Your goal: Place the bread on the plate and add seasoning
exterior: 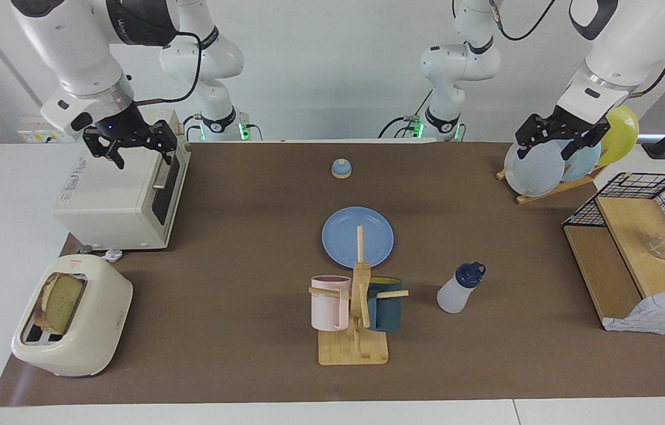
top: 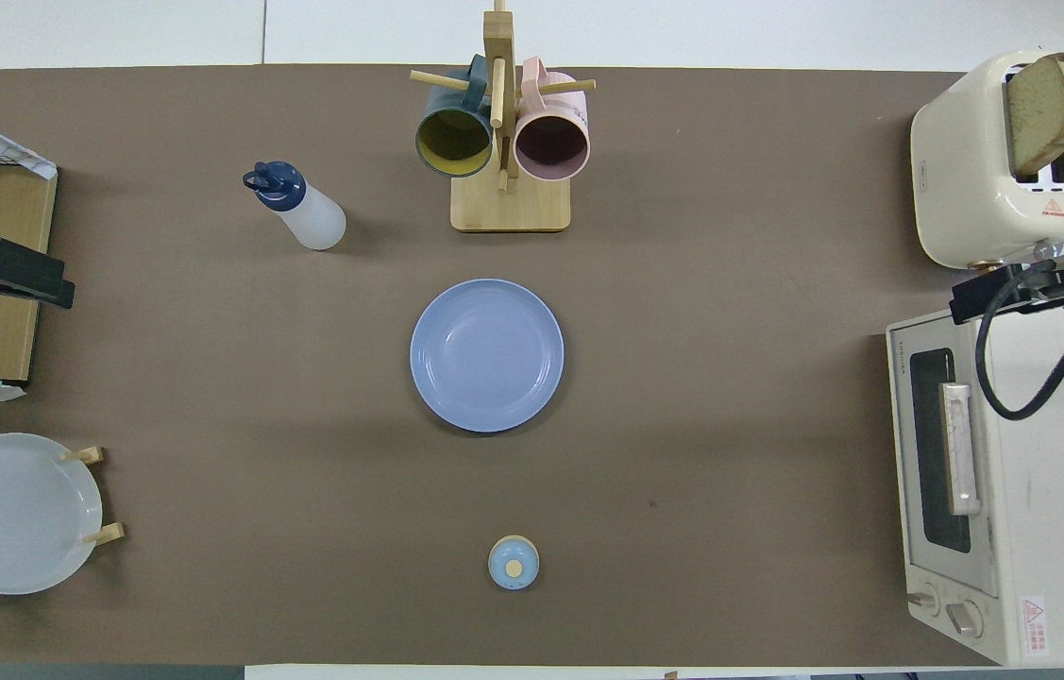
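Waiting over the toaster oven [exterior: 123,198] at the right arm's end of the table [exterior: 238,248], right end effector [exterior: 131,144] hangs released, empty. Left end effector [exterior: 559,137] hovers by the wooden crate [exterior: 550,177], fingers spread, empty. Bread [exterior: 62,302] stands upright in the toaster [exterior: 72,321]; plate [exterior: 357,236] mid-table, bare; seasoning bottle [exterior: 459,288] near it, toward the left arm's end. Risk: slice jams in its slot or tears on lifting; bottle may topple if nudged. Lower part of the slice hidden in the slot.
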